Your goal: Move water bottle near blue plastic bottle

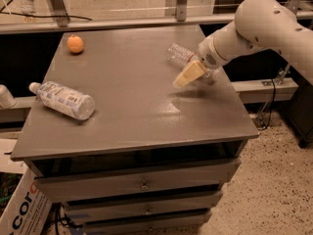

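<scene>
The water bottle (177,54) is a slim clear bottle lying on its side at the back right of the grey table (132,111). My gripper (189,74) hangs just in front of it and to its right, low over the table, and hides the bottle's middle. The blue plastic bottle (64,99) lies on its side near the table's left edge, with its white cap pointing left. It is far from the water bottle.
An orange (75,43) sits at the table's back left corner. A metal rail (146,22) runs behind the table. Drawers (142,184) are below the tabletop. A cardboard box (24,207) stands on the floor at the lower left.
</scene>
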`<state>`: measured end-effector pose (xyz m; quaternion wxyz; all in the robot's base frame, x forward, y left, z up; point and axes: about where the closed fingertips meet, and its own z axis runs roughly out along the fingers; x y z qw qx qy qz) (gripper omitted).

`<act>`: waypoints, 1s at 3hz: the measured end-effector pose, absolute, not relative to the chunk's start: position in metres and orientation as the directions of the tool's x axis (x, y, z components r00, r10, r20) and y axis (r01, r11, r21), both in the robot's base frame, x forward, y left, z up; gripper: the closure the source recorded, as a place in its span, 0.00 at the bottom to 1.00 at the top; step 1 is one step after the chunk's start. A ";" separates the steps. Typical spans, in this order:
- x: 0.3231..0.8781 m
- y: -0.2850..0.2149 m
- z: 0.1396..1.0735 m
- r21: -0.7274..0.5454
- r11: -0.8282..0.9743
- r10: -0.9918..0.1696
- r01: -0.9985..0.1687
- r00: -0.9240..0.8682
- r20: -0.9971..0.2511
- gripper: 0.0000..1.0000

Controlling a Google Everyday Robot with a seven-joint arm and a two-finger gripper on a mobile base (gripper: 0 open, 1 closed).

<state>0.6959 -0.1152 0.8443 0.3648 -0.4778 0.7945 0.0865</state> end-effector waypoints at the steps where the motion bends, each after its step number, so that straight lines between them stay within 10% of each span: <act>1: 0.709 -0.121 0.837 -0.195 0.550 -0.677 -0.812 -0.297 -0.673 0.18; 3: 0.718 -0.124 0.846 -0.177 0.556 -0.646 -0.812 -0.288 -0.707 0.64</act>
